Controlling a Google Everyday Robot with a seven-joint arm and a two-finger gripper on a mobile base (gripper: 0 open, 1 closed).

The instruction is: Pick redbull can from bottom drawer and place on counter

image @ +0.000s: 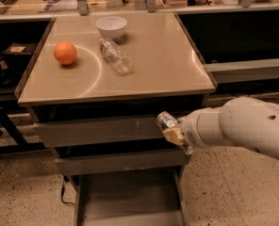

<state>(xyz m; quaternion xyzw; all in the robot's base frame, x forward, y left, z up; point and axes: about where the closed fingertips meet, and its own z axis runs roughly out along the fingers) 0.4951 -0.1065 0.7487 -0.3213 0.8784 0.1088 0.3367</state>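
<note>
Camera view: gripper (172,130) pinched the redbull can (165,120); bottom drawer (125,197) open below it, table (168,55) above it. Risk: can catching the table's rim overhead and slipping from the grip.

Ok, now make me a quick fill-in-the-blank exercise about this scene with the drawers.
1. The claw, in front of the upper drawers, grips the ____.
2. On the counter, the plastic bottle lies on its ____.
3. The only open drawer is the ____ one.
Missing words: redbull can; side; bottom.
</note>
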